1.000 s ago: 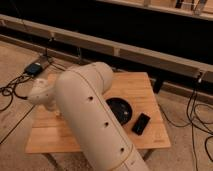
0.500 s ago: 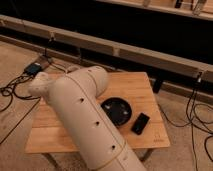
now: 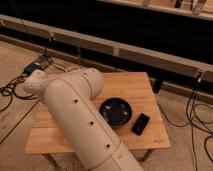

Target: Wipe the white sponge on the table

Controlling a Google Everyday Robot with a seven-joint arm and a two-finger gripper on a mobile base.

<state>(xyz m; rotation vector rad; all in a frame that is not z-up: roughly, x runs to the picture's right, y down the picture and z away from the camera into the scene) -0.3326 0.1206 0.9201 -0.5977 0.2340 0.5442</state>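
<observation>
Arm (image 3: 80, 115) covers the left half of the table (image 3: 145, 90). The gripper is hidden behind it, fingers closed (can't tell on what, if anything). White sponge out of sight, can't place it. Black bowl (image 3: 116, 111) mid-table, black slab (image 3: 140, 123) just beside it to the right.

Bowl (image 3: 116, 111), slab (image 3: 140, 124) on table (image 3: 134, 84); gripper probably behind arm (image 3: 75, 115).

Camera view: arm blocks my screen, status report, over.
Pincer shut, hidden beyond arm at left edge of table. White sponge not in sight. Black bowl, black phone-like slab sit right of arm.
</observation>
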